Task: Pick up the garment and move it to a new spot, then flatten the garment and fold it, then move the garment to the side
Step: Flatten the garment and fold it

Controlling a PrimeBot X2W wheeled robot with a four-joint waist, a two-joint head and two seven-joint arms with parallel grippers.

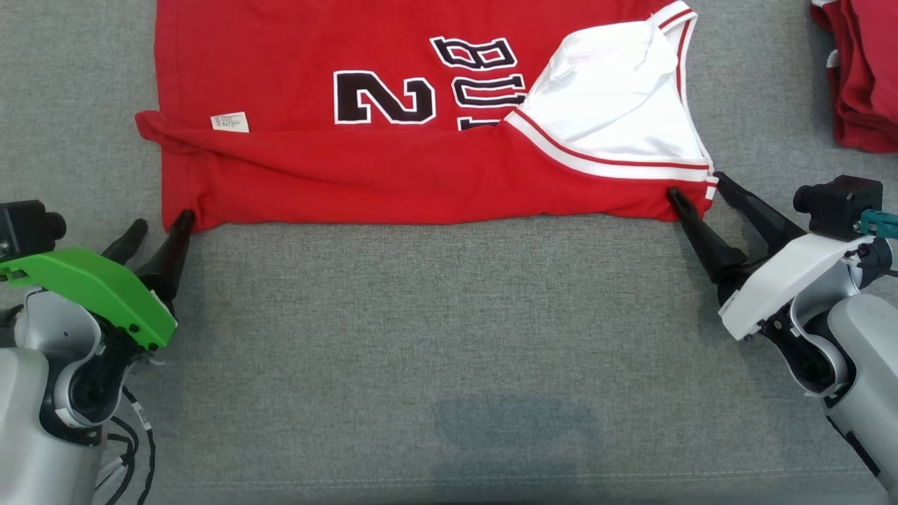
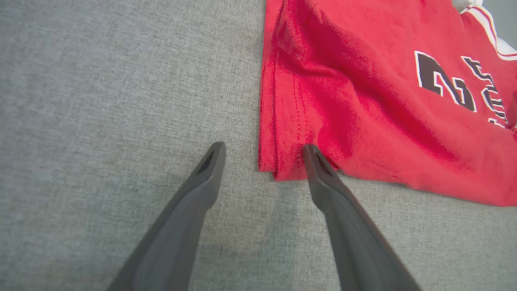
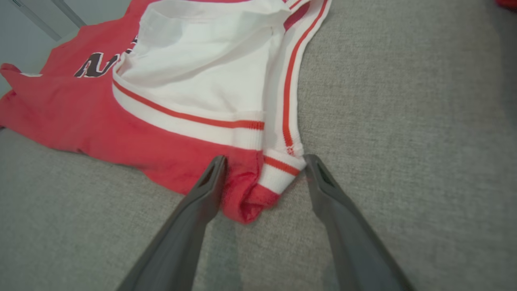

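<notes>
The garment is a red jersey with black-and-white lettering and white striped trim, lying on the grey surface with its near part folded over. My left gripper is open at its near left corner. In the left wrist view that corner of the garment lies between the spread fingers of my left gripper, one fingertip touching the cloth. My right gripper is open at the near right corner. Seen from the right wrist, the striped corner of the garment sits between the fingers of my right gripper.
A pile of red clothes lies at the far right edge of the grey fabric surface. The near half of that surface is bare cloth between my two arms.
</notes>
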